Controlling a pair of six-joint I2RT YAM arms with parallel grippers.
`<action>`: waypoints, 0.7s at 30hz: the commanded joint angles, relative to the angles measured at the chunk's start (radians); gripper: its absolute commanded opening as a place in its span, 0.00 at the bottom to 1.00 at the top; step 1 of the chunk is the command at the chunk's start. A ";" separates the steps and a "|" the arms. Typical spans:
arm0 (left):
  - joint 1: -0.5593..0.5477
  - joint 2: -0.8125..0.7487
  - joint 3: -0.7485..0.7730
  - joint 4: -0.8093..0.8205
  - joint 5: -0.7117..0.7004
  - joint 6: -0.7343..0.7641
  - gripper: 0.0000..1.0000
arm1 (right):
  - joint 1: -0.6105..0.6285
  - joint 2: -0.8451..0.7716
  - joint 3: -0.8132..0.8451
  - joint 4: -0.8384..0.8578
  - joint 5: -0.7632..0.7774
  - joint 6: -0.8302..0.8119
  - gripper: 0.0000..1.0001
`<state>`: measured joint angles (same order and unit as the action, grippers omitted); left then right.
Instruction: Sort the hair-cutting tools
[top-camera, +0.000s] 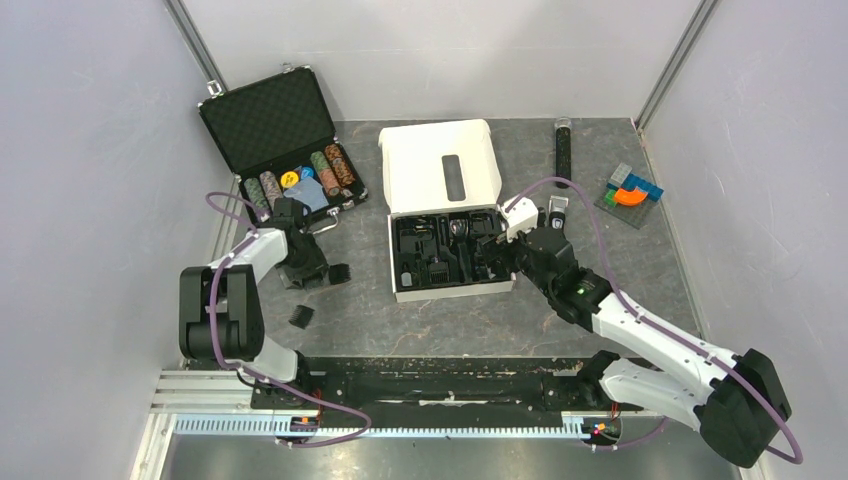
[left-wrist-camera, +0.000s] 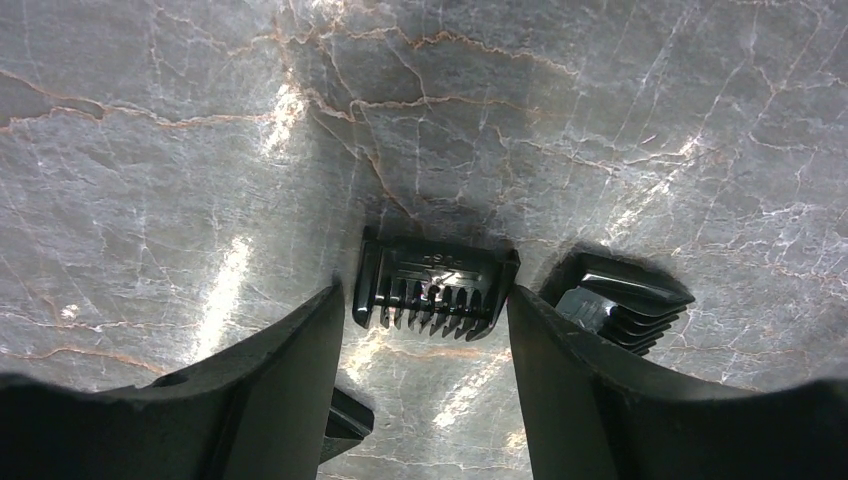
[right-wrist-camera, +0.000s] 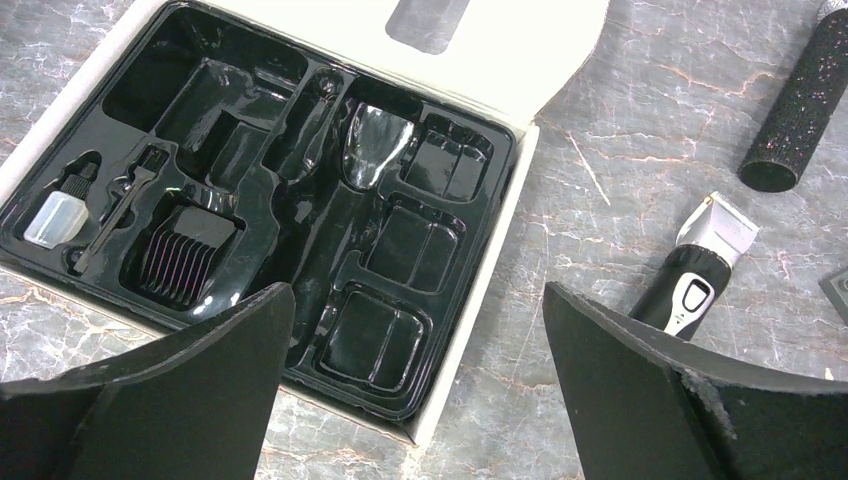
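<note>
A black comb attachment (left-wrist-camera: 435, 285) lies on the table between the tips of my left gripper (left-wrist-camera: 425, 330), whose jaws are open and stand close on either side of it. A second comb (left-wrist-camera: 620, 295) lies just outside the right finger, and part of a third (left-wrist-camera: 345, 425) shows below. In the top view my left gripper (top-camera: 305, 268) is low over the table with combs beside it (top-camera: 338, 272) and nearer (top-camera: 301, 316). The black-and-silver clipper (right-wrist-camera: 700, 270) (top-camera: 557, 213) lies right of the box. My right gripper (right-wrist-camera: 415, 400) (top-camera: 497, 258) is open and empty above the box's right edge.
The open white box (top-camera: 440, 165) holds a black moulded tray (right-wrist-camera: 400, 250) with a comb (right-wrist-camera: 185, 255), a small brush and a clear bottle (right-wrist-camera: 55, 215) in its slots. A black case of chips (top-camera: 290, 150) stands back left. A black stick (top-camera: 563, 150) and coloured blocks (top-camera: 632, 192) lie back right.
</note>
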<state>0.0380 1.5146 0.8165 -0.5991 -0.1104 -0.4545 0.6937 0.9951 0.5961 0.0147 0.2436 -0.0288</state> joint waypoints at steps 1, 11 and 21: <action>0.003 0.016 0.039 0.001 0.004 0.040 0.68 | 0.003 -0.025 -0.004 0.047 0.020 0.010 0.98; 0.003 0.063 0.075 -0.016 -0.005 0.072 0.71 | 0.003 -0.029 -0.004 0.047 0.018 0.013 0.98; -0.068 0.072 0.074 -0.066 -0.023 0.088 0.54 | 0.003 -0.033 -0.001 0.042 0.023 0.013 0.98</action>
<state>0.0166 1.5814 0.8814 -0.6258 -0.1207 -0.4068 0.6937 0.9794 0.5915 0.0154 0.2459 -0.0261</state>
